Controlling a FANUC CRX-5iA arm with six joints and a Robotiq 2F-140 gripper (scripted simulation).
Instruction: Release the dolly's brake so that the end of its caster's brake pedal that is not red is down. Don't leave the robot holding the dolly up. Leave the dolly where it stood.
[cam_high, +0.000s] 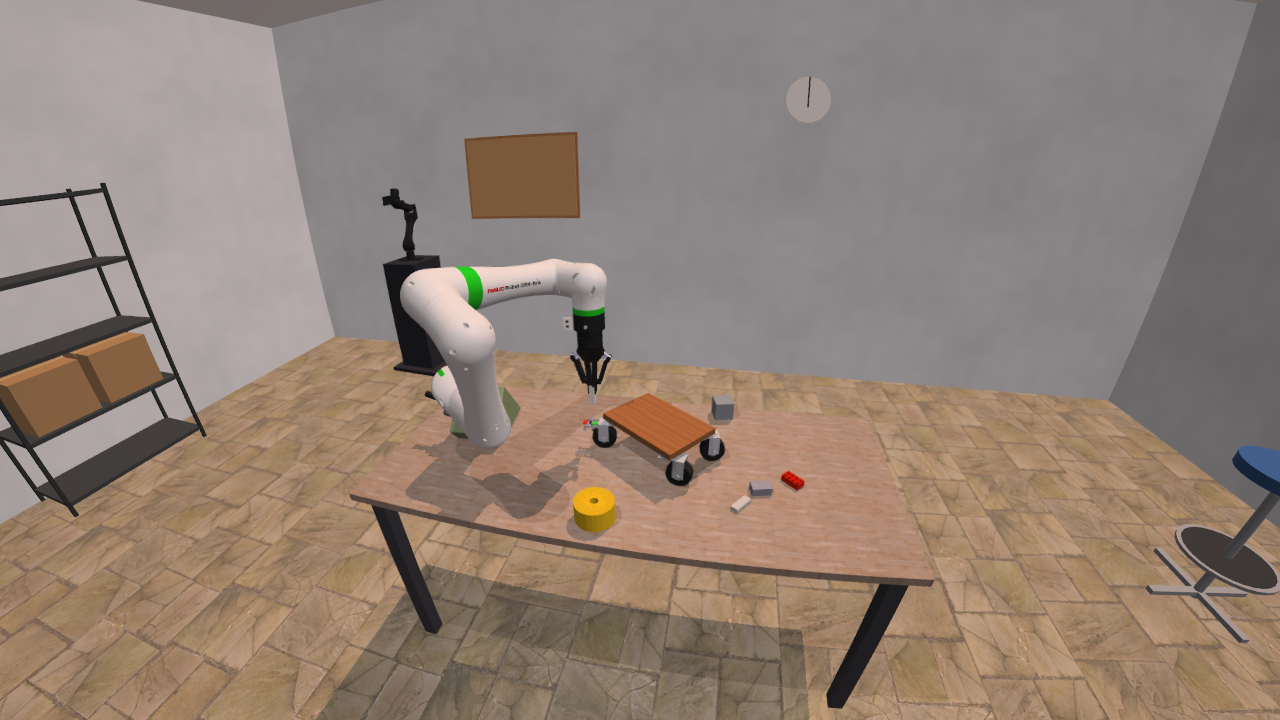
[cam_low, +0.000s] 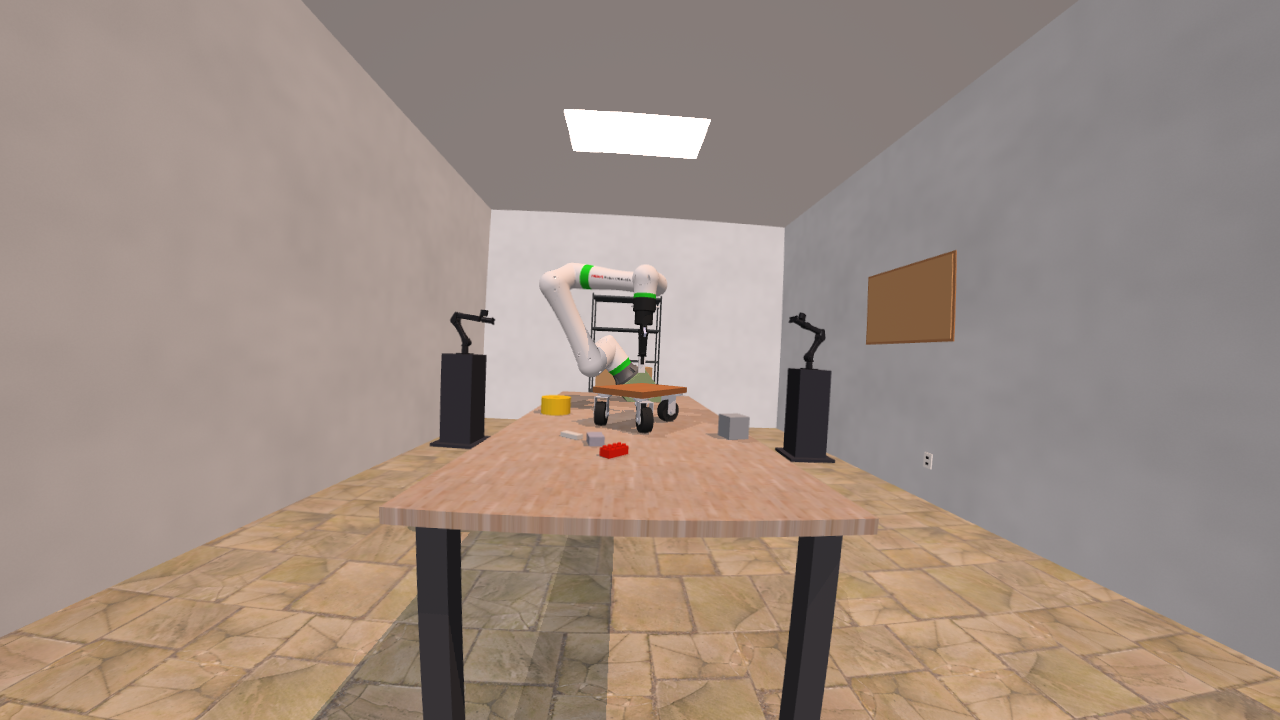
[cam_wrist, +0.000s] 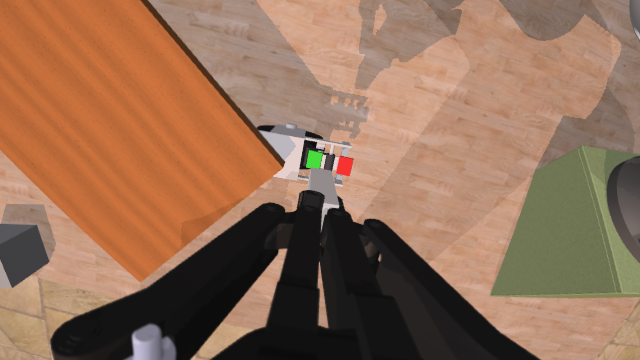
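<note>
The dolly (cam_high: 660, 424) has an orange wooden deck and black casters and stands on all its wheels on the table; it also shows in the exterior view (cam_low: 637, 391). In the wrist view its deck (cam_wrist: 107, 125) fills the upper left. The brake pedal sticks out from the corner caster, with a green end (cam_wrist: 314, 159) toward the deck and a red end (cam_wrist: 345, 165) outward. Which end is down I cannot tell. My gripper (cam_high: 590, 390) is shut and empty, hanging a little above the pedal. In the wrist view its fingertips (cam_wrist: 320, 192) sit just below the pedal.
A yellow ring (cam_high: 593, 508), a grey cube (cam_high: 723, 408), a red brick (cam_high: 792, 480) and two small grey pieces (cam_high: 751, 494) lie on the table. My green base mount (cam_wrist: 570, 230) stands to the right of the caster.
</note>
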